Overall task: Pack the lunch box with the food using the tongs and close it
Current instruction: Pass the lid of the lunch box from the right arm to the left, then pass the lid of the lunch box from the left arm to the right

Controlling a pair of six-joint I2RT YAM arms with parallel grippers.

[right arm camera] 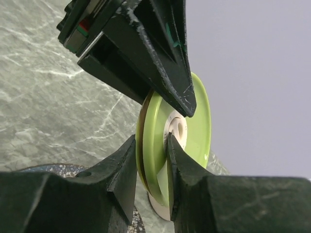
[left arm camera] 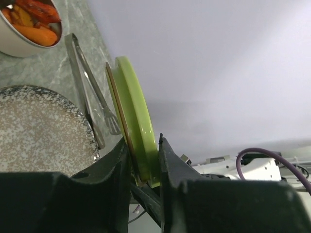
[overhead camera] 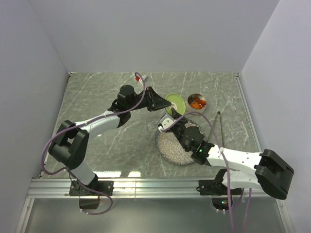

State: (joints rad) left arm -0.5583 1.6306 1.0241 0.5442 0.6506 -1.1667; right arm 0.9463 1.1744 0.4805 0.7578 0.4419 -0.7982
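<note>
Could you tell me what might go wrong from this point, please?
1. Left claw and right claw both pinch the lid by its rim, held roughly flat; a mistimed release could drop it.
2. The filled lunch box stands open nearby; a bump while closing could spill the food.

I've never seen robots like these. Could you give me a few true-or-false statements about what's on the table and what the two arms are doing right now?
1. The flat round lime-green lid sits on the small round steel tin. False: it is held roughly flat, off the tin, pinched by both the left gripper and the right gripper.
2. The tin holds orange and red food pieces. True.
3. The right gripper holds the thin dark grey metal tongs. False: they lie on the marbled table beside the large speckled grey plate.
4. No food shows on the plate. True.
</note>
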